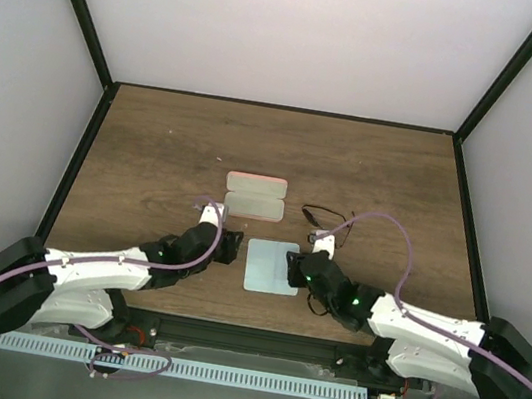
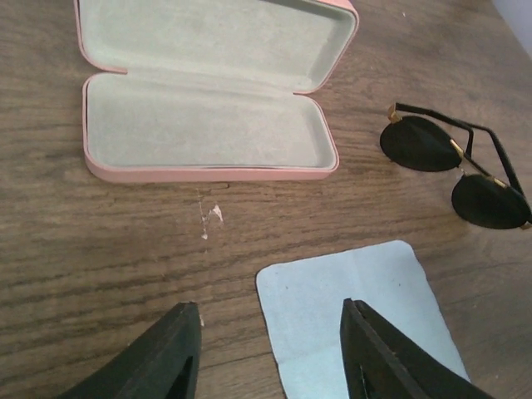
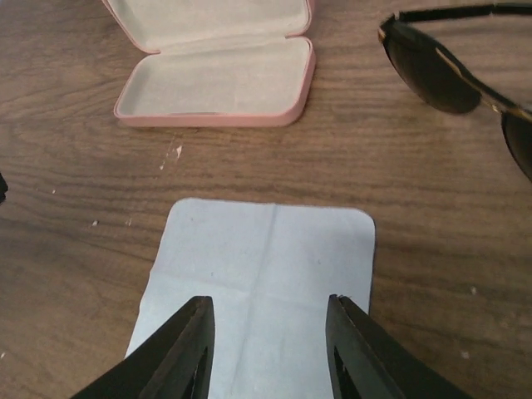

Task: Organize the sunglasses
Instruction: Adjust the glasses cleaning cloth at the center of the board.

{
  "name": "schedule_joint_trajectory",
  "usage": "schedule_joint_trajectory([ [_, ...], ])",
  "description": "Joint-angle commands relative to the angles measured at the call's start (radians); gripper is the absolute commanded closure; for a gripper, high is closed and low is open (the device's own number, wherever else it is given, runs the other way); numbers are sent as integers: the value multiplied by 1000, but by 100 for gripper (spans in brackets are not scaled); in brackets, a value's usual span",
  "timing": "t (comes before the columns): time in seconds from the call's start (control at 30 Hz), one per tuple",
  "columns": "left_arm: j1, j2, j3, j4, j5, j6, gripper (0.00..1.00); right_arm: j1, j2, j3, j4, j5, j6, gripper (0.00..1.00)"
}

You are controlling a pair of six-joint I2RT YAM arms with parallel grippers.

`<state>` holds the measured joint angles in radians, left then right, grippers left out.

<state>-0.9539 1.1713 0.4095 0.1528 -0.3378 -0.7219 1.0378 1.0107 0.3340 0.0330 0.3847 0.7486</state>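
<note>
- Sunglasses [image 1: 324,214] lie flat on the table [image 1: 154,141], right of centre, just right of the case and apart from it. Neither claw is touching them.
- In the left wrist view the sunglasses [image 2: 457,166] show both dark lenses, with the temple arms apparently folded in behind them. The right wrist view catches only part of the sunglasses [image 3: 440,71] at its far-right corner.
- Pink case [image 1: 254,197] sits mid-table, lid open and laid back on the far side. The pale lining is visible in the left wrist view [image 2: 208,173] and the right wrist view [image 3: 208,120]. There's nothing inside it.
- Light blue cloth [image 1: 271,265] lies flat on the table, near side of the case and sunglasses, between the two arms. It touches neither the case nor the sunglasses.
- Left gripper [image 1: 213,213] is just left of the cloth and near-left of the case. In its wrist view the left gripper [image 2: 268,309] has its jaws spread wide, holding nothing. The left corner of the cloth [image 2: 357,299] shows in the gap.
- Right gripper [image 1: 320,239] is at the cloth's right edge, just near of the sunglasses. In its wrist view the right gripper [image 3: 268,303] has its jaws apart and empty, over the cloth [image 3: 266,241]. Can't tell if the tips touch the fabric.
- The right arm's purple cable [image 1: 384,218] arcs over the table just right of the sunglasses.
</note>
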Motion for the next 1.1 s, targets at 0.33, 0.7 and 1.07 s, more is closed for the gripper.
schedule_joint_trajectory([
  [0.33, 96, 185, 46, 205, 282, 158, 60, -118, 293, 253, -52, -119, -207, 55],
  [0.7, 154, 219, 61, 219, 466, 349, 12, -153, 283, 229, -31, -122, -212, 53],
  [1.07, 221, 321, 55, 288, 457, 424, 2, -153, 224, 199, -31, -106, -203, 52],
])
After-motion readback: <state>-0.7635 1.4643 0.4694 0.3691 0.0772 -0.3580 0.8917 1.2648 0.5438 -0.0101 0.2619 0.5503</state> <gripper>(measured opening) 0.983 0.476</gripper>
